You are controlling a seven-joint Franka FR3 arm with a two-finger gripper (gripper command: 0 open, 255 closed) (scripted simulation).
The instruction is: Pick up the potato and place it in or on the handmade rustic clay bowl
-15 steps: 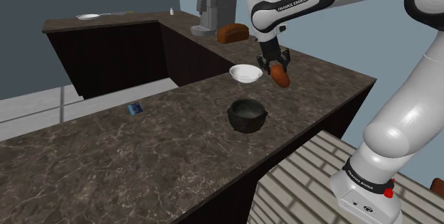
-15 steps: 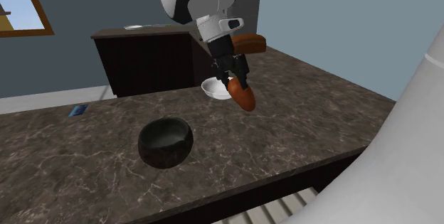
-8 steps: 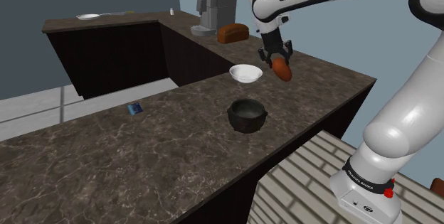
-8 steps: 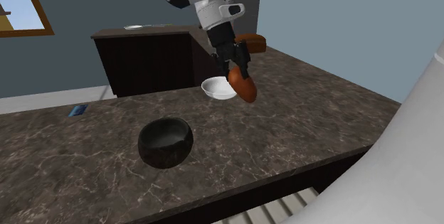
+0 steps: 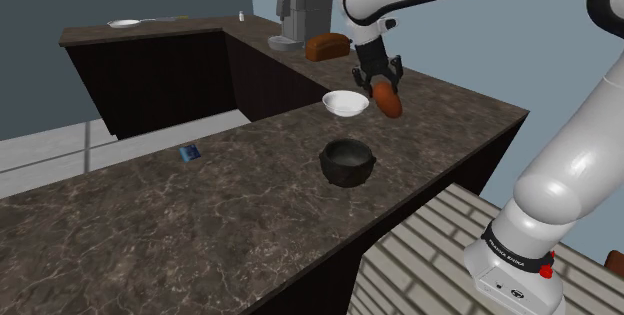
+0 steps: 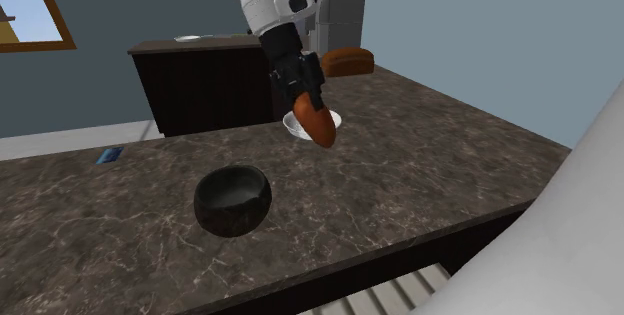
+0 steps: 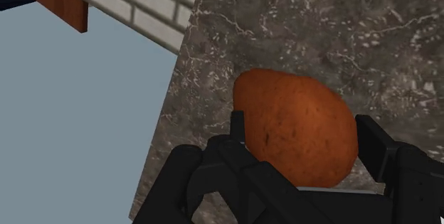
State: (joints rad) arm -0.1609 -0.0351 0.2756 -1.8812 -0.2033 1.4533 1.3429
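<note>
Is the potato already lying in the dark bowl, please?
No, the potato hangs clasped between the fingers above the counter, apart from the dark bowl.

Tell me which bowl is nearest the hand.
The small white bowl, beside the black hand holding the reddish-brown potato; the dark round bowl lies farther off.

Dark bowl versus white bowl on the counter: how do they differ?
The dark bowl is deep and round-sided; the white bowl is shallow. In the shoulder view the dark bowl stands alone nearer the front edge of the counter; the white bowl sits farther back, close by the potato held in the gripper. Both stand upright and empty.
</note>
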